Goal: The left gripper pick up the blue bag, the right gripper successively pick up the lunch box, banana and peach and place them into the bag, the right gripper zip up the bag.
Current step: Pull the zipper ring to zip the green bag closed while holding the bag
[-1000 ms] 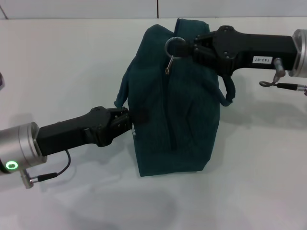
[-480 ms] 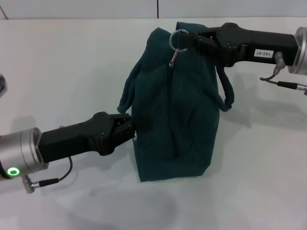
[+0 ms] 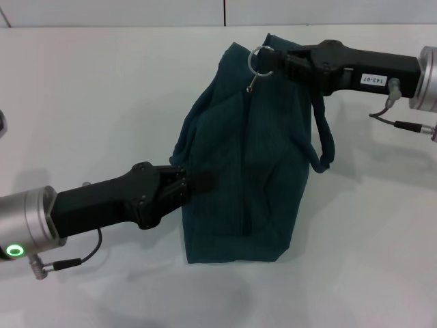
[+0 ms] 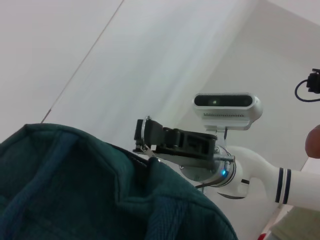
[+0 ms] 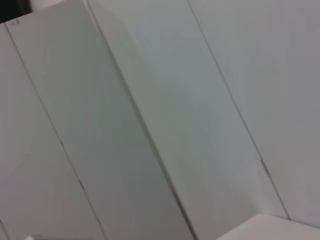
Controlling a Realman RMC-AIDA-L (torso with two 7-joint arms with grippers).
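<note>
Nearest the robot, the left claw point(image 3: 186, 188) is closed on the left side of the blue bag point(image 3: 246, 157), which stands on the plain white table point(image 3: 102, 96). Beyond it, at the bag's far top corner, the right claw point(image 3: 274, 60) is pinched shut on the metal ring point(image 3: 255, 60) of the zipper pull (a small white label on that arm reads roughly "143-07", upside down). Past the table's far edge runs a pale panelled wall point(image 3: 136, 12).
</note>
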